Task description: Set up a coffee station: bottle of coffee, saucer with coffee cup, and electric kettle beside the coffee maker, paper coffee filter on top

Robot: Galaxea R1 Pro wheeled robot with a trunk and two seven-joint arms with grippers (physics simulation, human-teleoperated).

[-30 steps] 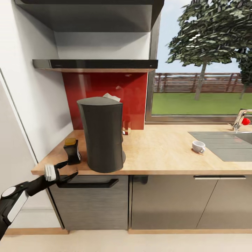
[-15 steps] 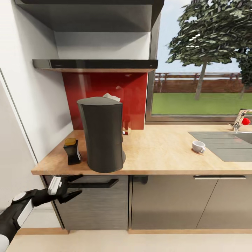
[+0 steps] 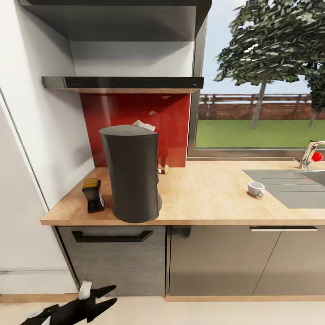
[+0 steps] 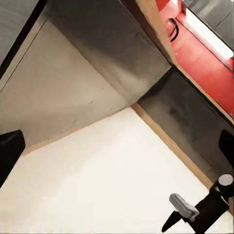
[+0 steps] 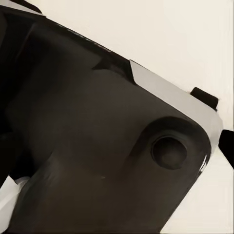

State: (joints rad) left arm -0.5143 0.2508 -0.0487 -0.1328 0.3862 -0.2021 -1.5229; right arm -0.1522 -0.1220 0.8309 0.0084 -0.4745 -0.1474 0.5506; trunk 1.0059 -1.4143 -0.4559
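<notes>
Left gripper (image 3: pixel 101 299) drops below the kitchen countertop (image 3: pixel 207 198), jaws parted, empty; bottle of coffee (image 3: pixel 93 195) stands beside the coffee maker (image 3: pixel 132 174).

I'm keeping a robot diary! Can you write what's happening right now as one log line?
left gripper: open, low by floor, empty | bottle of coffee: on countertop beside coffee maker | coffee cup: near sink, no saucer under it

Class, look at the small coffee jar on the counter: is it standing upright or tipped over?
Upright. The coffee jar stands on its base with its amber cap on top, beside the coffee maker.
</notes>
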